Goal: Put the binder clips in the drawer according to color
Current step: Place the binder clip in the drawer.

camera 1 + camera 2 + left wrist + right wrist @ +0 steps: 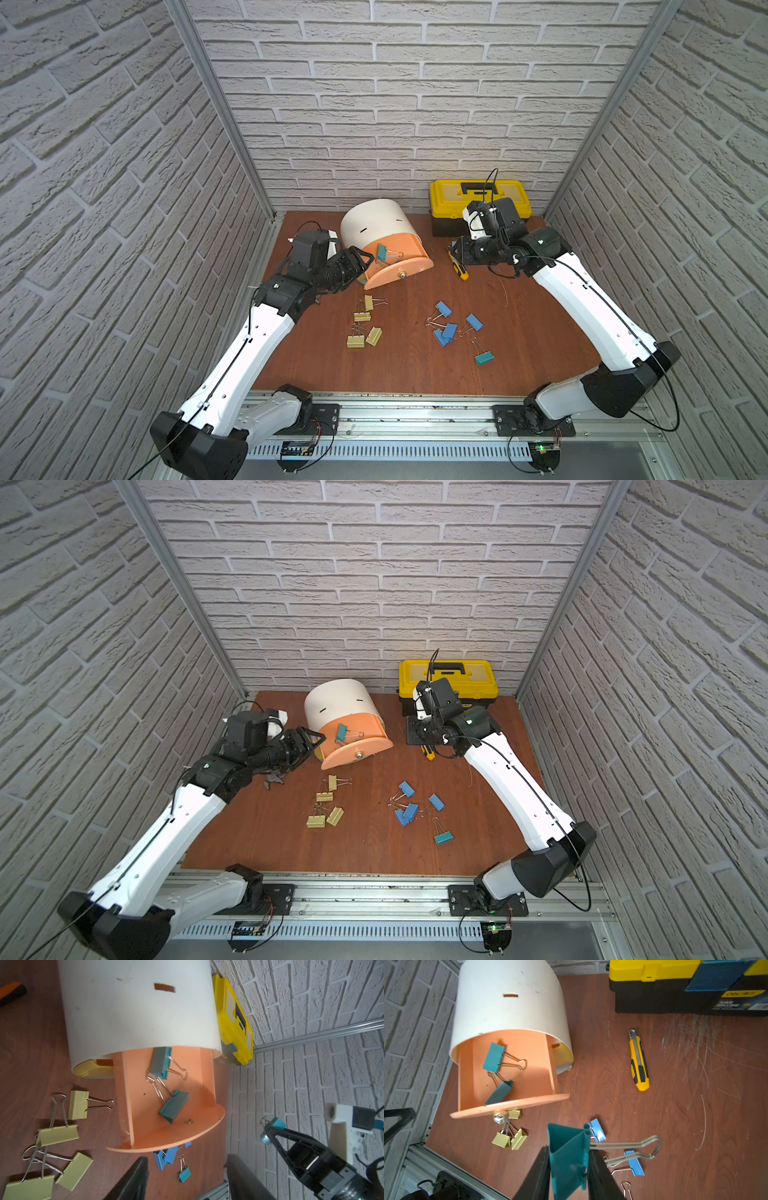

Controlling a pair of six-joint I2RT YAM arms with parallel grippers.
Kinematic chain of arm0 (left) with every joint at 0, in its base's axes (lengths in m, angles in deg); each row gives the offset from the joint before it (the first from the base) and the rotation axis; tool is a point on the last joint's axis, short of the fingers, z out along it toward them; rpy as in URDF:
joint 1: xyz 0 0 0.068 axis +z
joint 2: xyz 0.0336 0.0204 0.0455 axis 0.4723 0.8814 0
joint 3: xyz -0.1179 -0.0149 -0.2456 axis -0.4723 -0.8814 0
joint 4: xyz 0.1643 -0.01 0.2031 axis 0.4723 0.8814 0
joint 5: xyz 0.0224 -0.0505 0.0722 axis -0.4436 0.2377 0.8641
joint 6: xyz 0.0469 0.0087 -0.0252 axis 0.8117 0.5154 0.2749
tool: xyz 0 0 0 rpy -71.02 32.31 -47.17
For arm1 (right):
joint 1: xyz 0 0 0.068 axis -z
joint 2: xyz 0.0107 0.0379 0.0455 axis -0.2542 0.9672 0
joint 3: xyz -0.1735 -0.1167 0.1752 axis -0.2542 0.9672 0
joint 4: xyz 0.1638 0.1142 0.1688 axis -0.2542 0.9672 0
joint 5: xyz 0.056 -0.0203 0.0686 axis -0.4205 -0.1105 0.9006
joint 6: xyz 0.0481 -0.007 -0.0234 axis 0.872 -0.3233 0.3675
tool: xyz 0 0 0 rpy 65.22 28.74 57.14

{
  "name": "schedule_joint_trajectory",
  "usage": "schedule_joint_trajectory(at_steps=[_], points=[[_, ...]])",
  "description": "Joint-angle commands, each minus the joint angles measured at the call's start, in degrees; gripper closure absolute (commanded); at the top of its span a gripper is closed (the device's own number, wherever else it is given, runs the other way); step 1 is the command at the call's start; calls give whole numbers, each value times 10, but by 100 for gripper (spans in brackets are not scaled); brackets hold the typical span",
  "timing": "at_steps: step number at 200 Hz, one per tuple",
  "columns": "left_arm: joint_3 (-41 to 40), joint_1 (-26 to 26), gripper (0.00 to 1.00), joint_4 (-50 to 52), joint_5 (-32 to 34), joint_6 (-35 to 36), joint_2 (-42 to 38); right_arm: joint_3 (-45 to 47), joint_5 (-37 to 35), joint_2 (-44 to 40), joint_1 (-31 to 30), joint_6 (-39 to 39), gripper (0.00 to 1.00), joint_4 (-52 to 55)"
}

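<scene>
The drawer cabinet [374,224] is a white barrel with its peach drawer [411,245] pulled out. Two teal binder clips [161,1061] [174,1106] lie inside it. My right gripper [569,1151] is shut on a third teal clip [566,1163] and hangs in the air right of the drawer, beside the knife. My left gripper [365,259] stands open and empty at the drawer's left side. On the table lie several yellow clips [363,322], several blue clips [451,326] and one teal clip [484,357].
A yellow-and-black toolbox [478,195] stands at the back right against the wall. A yellow utility knife [459,268] lies under my right gripper. Brick walls close in the table on three sides, and a metal rail [415,415] runs along the front.
</scene>
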Motion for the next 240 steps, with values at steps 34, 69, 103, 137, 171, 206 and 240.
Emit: schedule_joint_trajectory(at_steps=[34,69,103,137,171,206,240], points=[[56,4,36,-48,-69,35,66,-110,65,85,-27,23,72,-37],[57,8,36,-61,-75,34,79,-171,77,141,-56,29,72,-41],[42,22,36,-71,-76,28,71,-214,83,186,-75,28,72,-42],[26,35,36,-72,-81,25,58,-239,89,220,-83,26,71,-43],[14,48,36,-71,-86,22,44,-251,93,245,-87,27,71,-45],[7,55,36,-68,-90,22,36,-254,94,258,-87,25,70,-47],[7,59,36,-65,-94,22,35,-254,91,262,-88,25,67,-48]])
